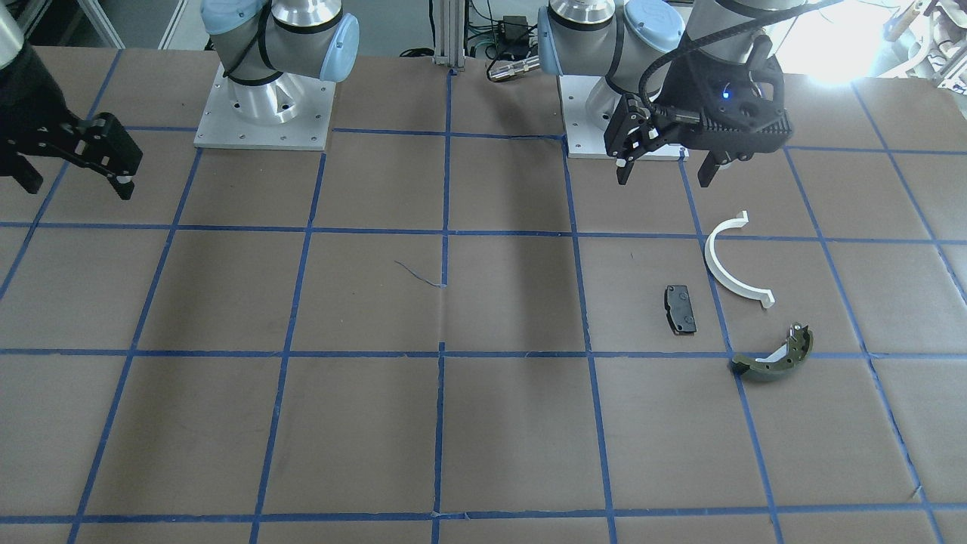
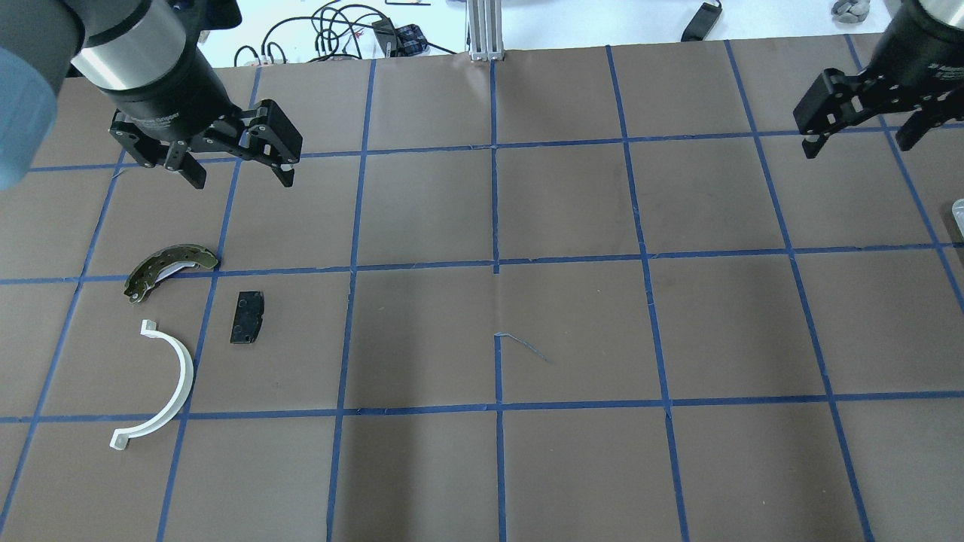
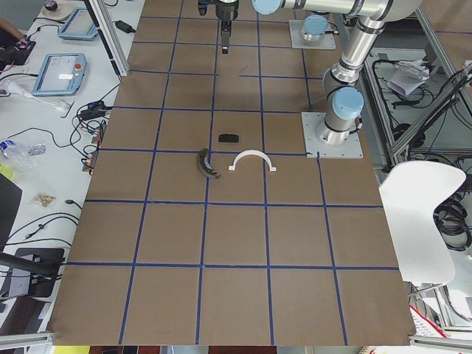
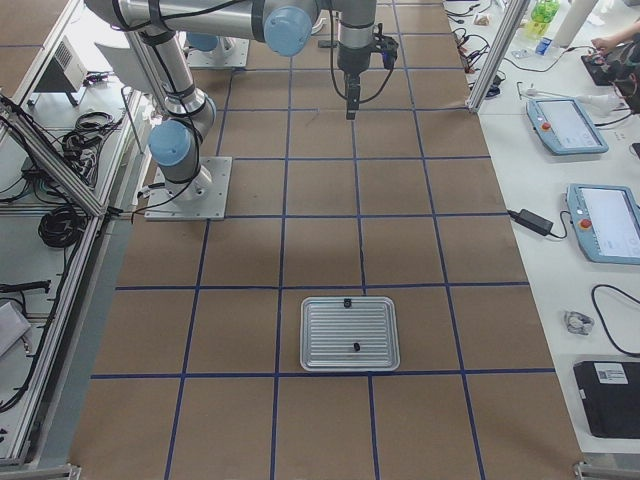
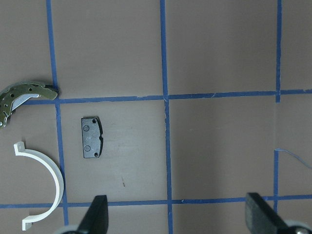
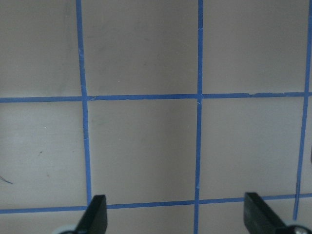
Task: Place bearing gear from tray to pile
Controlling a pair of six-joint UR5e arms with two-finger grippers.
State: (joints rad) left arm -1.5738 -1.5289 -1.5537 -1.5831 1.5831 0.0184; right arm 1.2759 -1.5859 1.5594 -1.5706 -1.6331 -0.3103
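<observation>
Alignment is best settled first, the right hand (image 2: 855, 147), apart and empty, being centred over the small dark bearing gear (image 4: 353, 347) on the lower-centre tray (image 4: 325, 335) before descent.

Tray (image 4: 330, 335) is ribbed metal; tabletop (image 2: 572, 331), matt paper.

Brown table (image 2: 572, 226) gridded in blue tape (image 2: 495, 203).
A pendant (image 4: 567, 125) lies beside it; a white chair (image 3: 424, 214) stands near its edge.
</observation>
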